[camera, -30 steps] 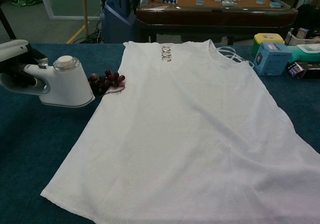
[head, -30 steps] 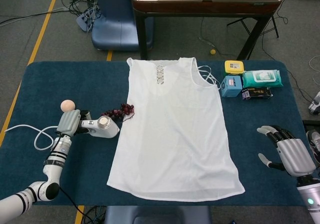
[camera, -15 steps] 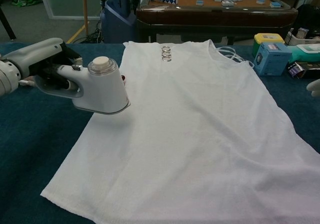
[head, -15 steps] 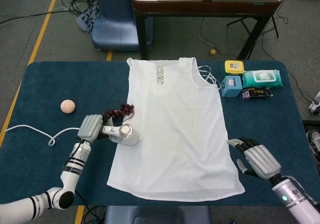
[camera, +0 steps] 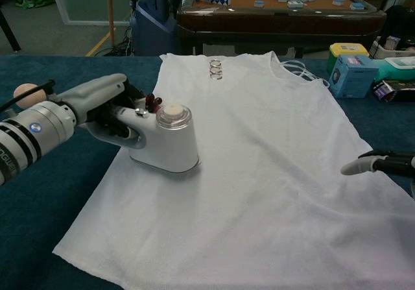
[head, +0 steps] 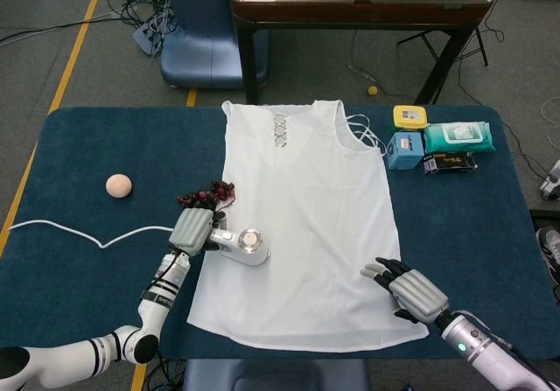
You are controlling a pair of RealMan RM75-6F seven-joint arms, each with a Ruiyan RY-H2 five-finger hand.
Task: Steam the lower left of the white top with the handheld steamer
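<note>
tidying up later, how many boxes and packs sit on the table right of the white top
4, clustered by the top's right shoulder: a yellow box, a blue box just in front of it, a green wipes pack, and a dark flat pack in front of that. Others could be hidden.

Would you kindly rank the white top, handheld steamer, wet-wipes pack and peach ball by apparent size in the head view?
1. white top
2. handheld steamer, though the left hand covers its handle
3. wet-wipes pack, close to the steamer in size
4. peach ball

steamer [head: 249,245] on top's [head: 311,225] left part | grapes [head: 206,198] behind | boxes [head: 407,137] right
</note>
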